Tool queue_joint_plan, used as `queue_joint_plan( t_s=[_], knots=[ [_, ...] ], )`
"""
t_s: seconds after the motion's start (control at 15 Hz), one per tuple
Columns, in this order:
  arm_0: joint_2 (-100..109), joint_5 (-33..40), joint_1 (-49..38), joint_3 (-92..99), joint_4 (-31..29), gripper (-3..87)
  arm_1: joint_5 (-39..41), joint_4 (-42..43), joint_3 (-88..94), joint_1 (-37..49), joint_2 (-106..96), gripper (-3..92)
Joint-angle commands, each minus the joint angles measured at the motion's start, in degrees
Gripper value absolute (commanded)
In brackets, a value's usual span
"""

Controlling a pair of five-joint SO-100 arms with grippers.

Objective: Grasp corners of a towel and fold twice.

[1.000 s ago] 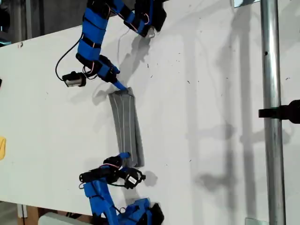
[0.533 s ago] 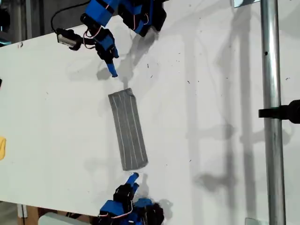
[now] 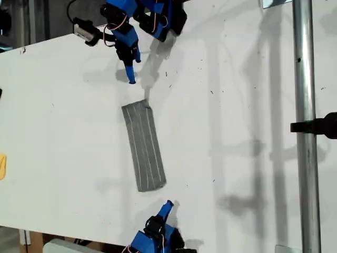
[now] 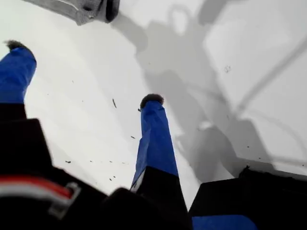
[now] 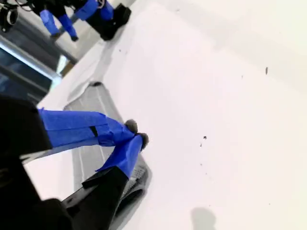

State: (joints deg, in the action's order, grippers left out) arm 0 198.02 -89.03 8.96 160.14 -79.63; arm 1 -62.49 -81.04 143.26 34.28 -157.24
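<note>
Exterior view, towel (image 3: 145, 147): shown flat on the white table (image 3: 237, 132) as a narrow folded strip; the long axis runs from the view's top to its bottom, slightly slanted.
Exterior view, my first gripper (image 3: 130, 74): seen just beyond the strip's upper end, clear of the cloth, fingers aimed toward it.
Exterior view, my second gripper (image 3: 166, 206): seen just past the lower end, apart from the cloth.
Exterior view, nearness: each end is served by its own arm, neither clearly closer.
First wrist view, my first gripper (image 4: 84, 72): jaws are spread wide and hold nothing; bare table lies between them.
First wrist view, towel (image 4: 81, 9): one thick folded end is seen ahead of the fingertips, untouched.
Second wrist view, my second gripper (image 5: 136, 132): the tips are pressed together, with nothing held.
Second wrist view, towel (image 5: 96, 98): the strip stretches lengthwise away beyond the jaws.
Judged next fold: end to end along that axis.
</note>
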Motion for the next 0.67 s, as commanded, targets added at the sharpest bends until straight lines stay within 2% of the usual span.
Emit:
queue_joint_plan(
  t_s=[0.0,0.07,0.13,0.33,0.6],
  knots=[
    [0.97,-3.96,-0.09,8.79,7.12,-2.6,1.41,1.23,-1.76,1.23,2.81,43.6],
    [0.97,-5.27,0.70,14.41,11.51,-2.6,3.78,4.39,-3.08,2.46,8.70,44.1],
    [0.97,-6.33,0.79,17.31,12.83,-2.6,5.80,9.76,-3.69,3.69,15.21,44.7],
    [0.97,-5.36,-0.62,17.23,10.72,-2.6,5.27,27.25,-7.82,4.04,32.61,44.1],
    [0.97,-5.71,-1.23,17.67,10.55,-2.6,-1.14,43.42,-13.89,0.79,51.33,40.8]
  ],
)
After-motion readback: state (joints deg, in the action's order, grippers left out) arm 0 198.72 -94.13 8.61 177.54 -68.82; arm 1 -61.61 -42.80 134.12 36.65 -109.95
